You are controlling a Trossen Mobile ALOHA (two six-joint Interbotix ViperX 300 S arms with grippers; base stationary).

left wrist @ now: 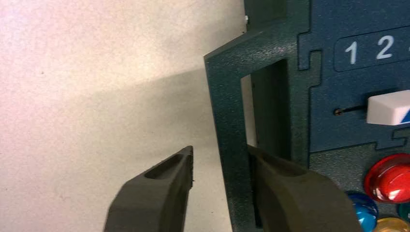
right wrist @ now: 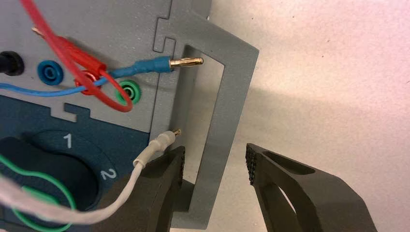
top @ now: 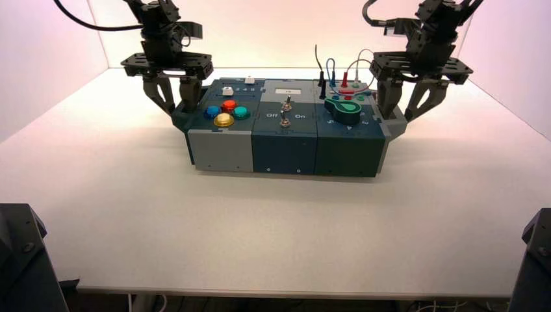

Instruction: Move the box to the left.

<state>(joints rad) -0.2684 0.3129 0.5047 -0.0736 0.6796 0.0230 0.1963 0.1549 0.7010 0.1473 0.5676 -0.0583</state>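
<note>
Both of my grippers are open at the box's two ends: the left gripper [top: 180, 110] straddles the left handle, and the right gripper [top: 398, 117] straddles the right handle. Each has one finger inside the handle's opening and the other outside, with a gap between the outer finger and the bar, so I have neither handle clamped. Beneath everything is the pale worktop [top: 273, 234]. The box [top: 284, 156] sits on its far half, near the middle from side to side, between my two arms. Of its handles, the left one [left wrist: 229, 125] is dark green and the right one [right wrist: 222, 121] is grey. On the right part of the top I see the dark dial [top: 346, 112] edged in green, with a 1 and a 2 printed beside it. Wires rise behind it; in my right wrist view a red wire [right wrist: 63, 53] loops over the sockets, while the blue wire [right wrist: 34, 92] and the white wire [right wrist: 121, 193] end in bare metal tips near the right handle. At the left are four round buttons: red [top: 229, 105], blue [top: 212, 112], yellow [top: 223, 119] and green [top: 241, 112]. Behind them stand two white slider caps [top: 227, 91], and two small metal switches [top: 284, 119] are in the middle.
</note>
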